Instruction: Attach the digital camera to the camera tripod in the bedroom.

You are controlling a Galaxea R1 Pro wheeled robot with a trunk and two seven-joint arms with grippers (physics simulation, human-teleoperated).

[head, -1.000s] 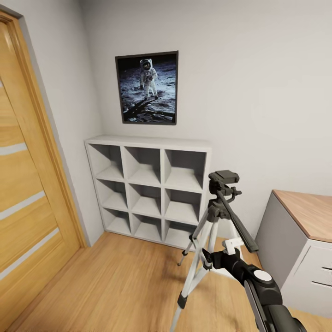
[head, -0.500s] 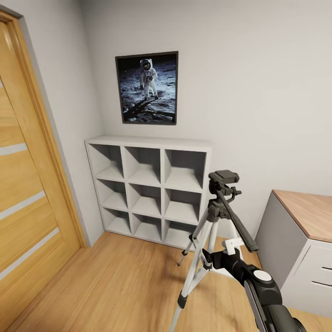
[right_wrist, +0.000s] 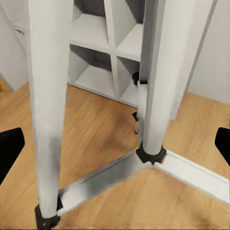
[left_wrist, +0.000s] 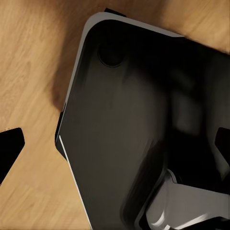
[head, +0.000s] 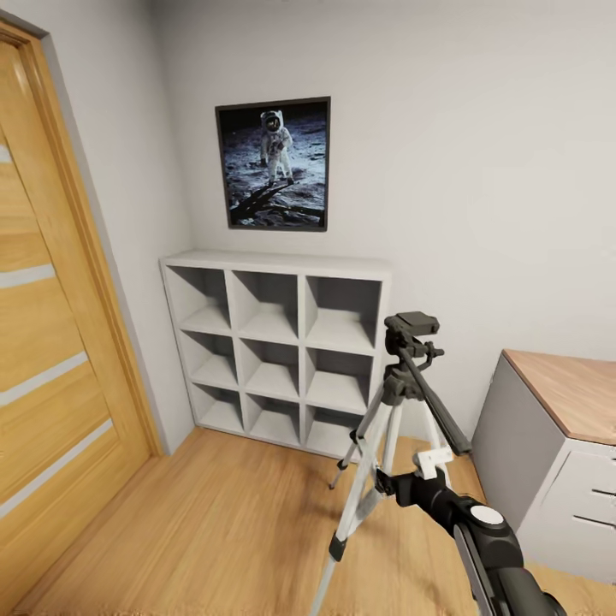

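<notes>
The tall silver-grey-legged camera tripod (head: 389, 428) stands upright directly ahead of the right arm's tool (right_wrist: 115, 143), whose fingers are spread either side of its legs, pinching nothing; no camera sits on its black head.

No readable text, label, brand, number or sign is found on anything pictured. The black-framed astronaut picture (head: 273, 163) on the far grey wall is seen to carry a photograph without lettering.
</notes>
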